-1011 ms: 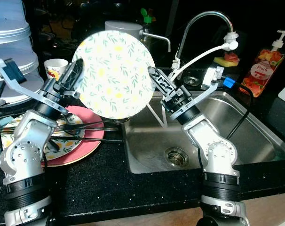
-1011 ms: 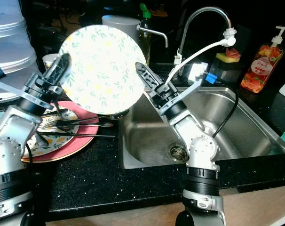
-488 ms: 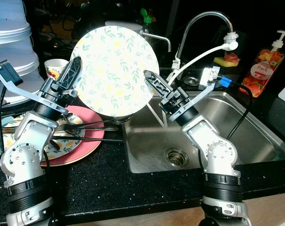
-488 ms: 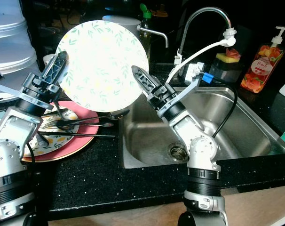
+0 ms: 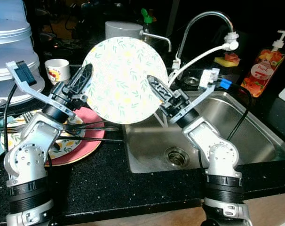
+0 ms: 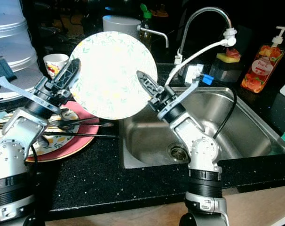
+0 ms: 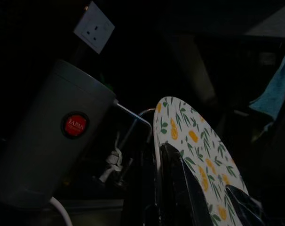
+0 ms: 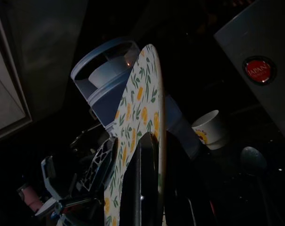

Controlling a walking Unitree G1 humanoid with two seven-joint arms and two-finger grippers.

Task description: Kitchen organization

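The round white plate with yellow and green leaf print (image 5: pixel 125 80) is now further right and slightly lower than half a second ago, upright above the sink's (image 5: pixel 255 127) left edge. The left pincer (image 5: pixel 82 79) and right pincer (image 5: pixel 157 88) each clamp one rim. Judgement: transfer toward the sink proceeds.

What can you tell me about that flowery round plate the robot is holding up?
The plate is round and pale, printed all over with small green leaves and yellow-orange fruit. It looks like glazed ceramic or melamine. It is held upright on edge, face toward the camera, above the counter beside the sink. The left gripper clamps its left rim and the right gripper clamps its right rim. Nothing else touches it. The wrist views show it as thin, with a slightly raised rim.
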